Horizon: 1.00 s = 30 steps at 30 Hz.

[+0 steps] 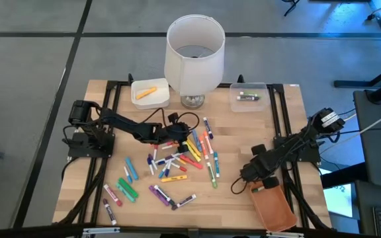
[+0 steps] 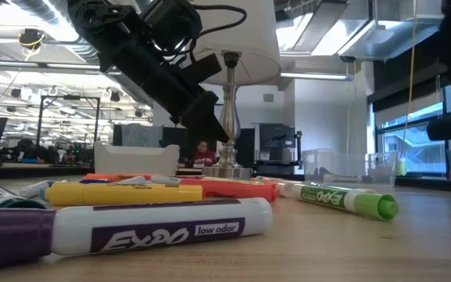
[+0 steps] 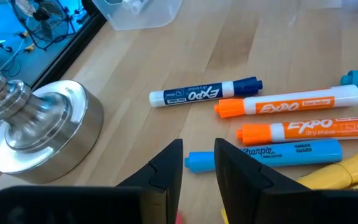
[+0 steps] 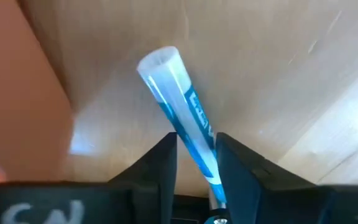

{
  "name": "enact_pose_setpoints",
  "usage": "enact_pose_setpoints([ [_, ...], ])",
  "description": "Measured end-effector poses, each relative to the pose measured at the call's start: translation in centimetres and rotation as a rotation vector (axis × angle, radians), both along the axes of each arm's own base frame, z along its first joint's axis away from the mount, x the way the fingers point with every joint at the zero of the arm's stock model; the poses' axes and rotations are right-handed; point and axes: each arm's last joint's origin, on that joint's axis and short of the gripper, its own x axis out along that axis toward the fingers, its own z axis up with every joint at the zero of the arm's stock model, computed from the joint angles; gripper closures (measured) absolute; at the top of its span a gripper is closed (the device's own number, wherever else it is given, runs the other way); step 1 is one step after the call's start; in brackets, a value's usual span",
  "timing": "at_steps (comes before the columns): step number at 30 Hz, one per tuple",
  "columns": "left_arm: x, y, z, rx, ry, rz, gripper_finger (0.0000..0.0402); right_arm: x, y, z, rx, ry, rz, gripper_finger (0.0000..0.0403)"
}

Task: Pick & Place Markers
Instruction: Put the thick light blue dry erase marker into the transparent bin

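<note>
Several markers (image 1: pixel 177 158) in many colours lie scattered on the wooden table's middle. My left gripper (image 1: pixel 174 135) hovers over the pile's far side. Its fingers stand a little apart above the capped end of a blue Sharpie (image 3: pixel 278 152), next to orange EXPO markers (image 3: pixel 291 104). The low view shows it (image 2: pixel 207 125) raised above the lying markers (image 2: pixel 155 227). My right gripper (image 1: pixel 258 180) is at the table's near right, beside a brown pouch (image 1: pixel 274 208), shut on a blue-and-white marker (image 4: pixel 179 93). My right gripper pinches the blue-and-white marker's barrel (image 4: pixel 205 152) between its two fingers, which point steeply down and lie across it. The marker's pale free end (image 4: pixel 159 61) sticks out beyond the fingertips, tilted, over bare wood next to the pouch (image 4: pixel 17 93).
A lamp with a white shade (image 1: pixel 194 53) and a metal base (image 3: pixel 36 134) stands at the far middle. A white tray (image 1: pixel 149 92) holding an orange marker is to its left, and a clear box (image 1: pixel 248 97) to its right. Black frame rails run along both table sides.
</note>
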Motion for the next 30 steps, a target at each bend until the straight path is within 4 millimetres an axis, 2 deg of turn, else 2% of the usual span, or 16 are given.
enact_pose_setpoints([
  [7, 0.0, 0.0, 0.0, 0.000, 0.001, 0.000, 0.0313, 0.7, 0.6, 1.4, 0.092, 0.040, -0.038, 0.0304],
  [11, 0.0, 0.0, 0.0, 0.000, 0.002, 0.000, 0.0313, 1.2, 0.8, 3.3, 0.075, 0.035, -0.025, 0.0293],
  [14, 0.0, 0.0, 0.0, -0.003, 0.002, -0.005, 0.0314, 1.4, 0.3, 4.9, -0.043, -0.007, 0.004, 0.0278],
  [18, 0.0, 0.0, 0.0, 0.001, 0.004, -0.010, 0.0313, 1.2, -0.8, 5.9, -0.335, -0.130, -0.053, 0.0258],
  [20, 0.0, 0.0, 0.0, 0.002, 0.004, -0.011, 0.0314, 1.0, -1.4, 5.5, -0.381, -0.112, -0.103, 0.0250],
  [26, 0.0, 0.0, 0.0, 0.014, 0.015, -0.021, 0.0315, -1.1, -2.5, 1.8, -0.132, 0.157, -0.237, 0.0243],
  [30, 0.0, 0.0, 0.0, 0.014, 0.017, -0.022, 0.0315, -2.5, -2.8, -0.5, -0.025, 0.230, -0.250, 0.0243],
])
